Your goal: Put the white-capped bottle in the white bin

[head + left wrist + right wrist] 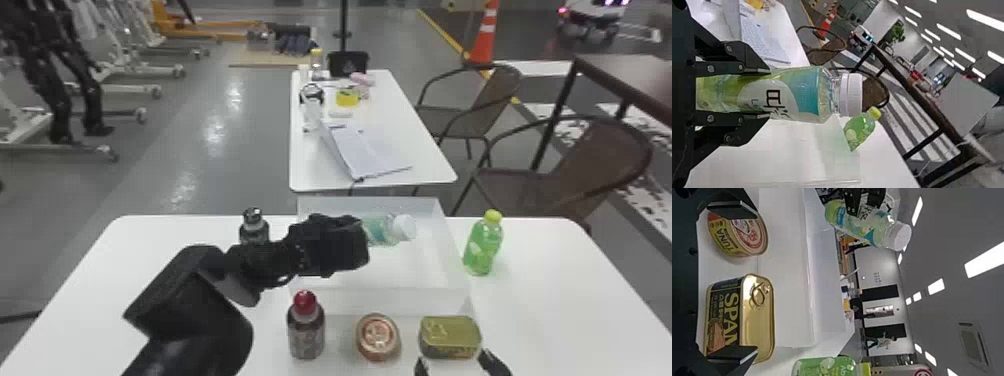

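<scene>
The left arm rises from the bottom edge and bends rightward, its tool (340, 245) above the white bin (425, 301), fingers clamped on the white-capped bottle (387, 230). The right arm's tool (455, 362) is at the bottom edge near the rectangular can (450, 337), its fingers apart. Along the counter (550, 290), left to right, stand a dark bottle (254, 232), a red-capped bottle (306, 334), a round can (378, 337), the rectangular can and a green bottle (483, 247). Chairs (570, 170) and an orange cone (485, 40) stand beyond, at right.
</scene>
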